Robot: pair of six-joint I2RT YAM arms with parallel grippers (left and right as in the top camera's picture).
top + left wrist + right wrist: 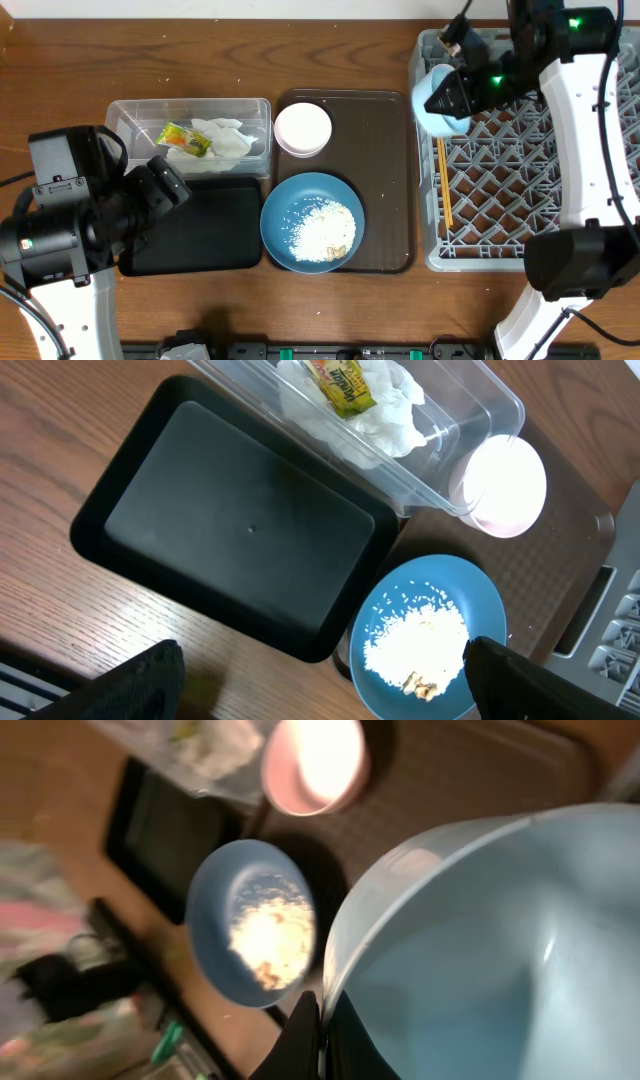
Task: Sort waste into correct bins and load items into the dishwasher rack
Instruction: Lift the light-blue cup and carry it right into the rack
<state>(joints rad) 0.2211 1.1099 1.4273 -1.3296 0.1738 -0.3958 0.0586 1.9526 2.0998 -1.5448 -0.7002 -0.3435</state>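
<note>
Reference: We give every position relative to the brown tray.
Overhead, rack: The rack stands just beside the tray's right edge. The chopsticks lie inside it, long axis parallel to that edge.
Overhead, bowl: The light-blue bowl hangs above the rack wall nearest the tray, by the tray's far right corner.
Overhead, right gripper: The right gripper is clamped on the bowl, on the side facing away from the tray.
Overhead, left gripper: The left gripper hovers left of the tray, over the black bin, and carries nothing.
Overhead, waste: The napkin and wrapper lie in the clear tub, left of the tray. The rice sits on the blue dish, at the tray's near left.
Left wrist, left gripper: The left gripper has its fingers spread wide apart. Ahead of it the blue dish rests on the tray, with the white bowl beyond.
Right wrist, right gripper: The right gripper has its fingers pressed together on the rim of the light-blue bowl. The blue dish and white bowl lie below on the tray.
Coming move: We judge that the bowl goes into the rack. The free pegs lie directly away from the tray, past the chopsticks. The right arm is the nearer one and already holds the bowl.
</note>
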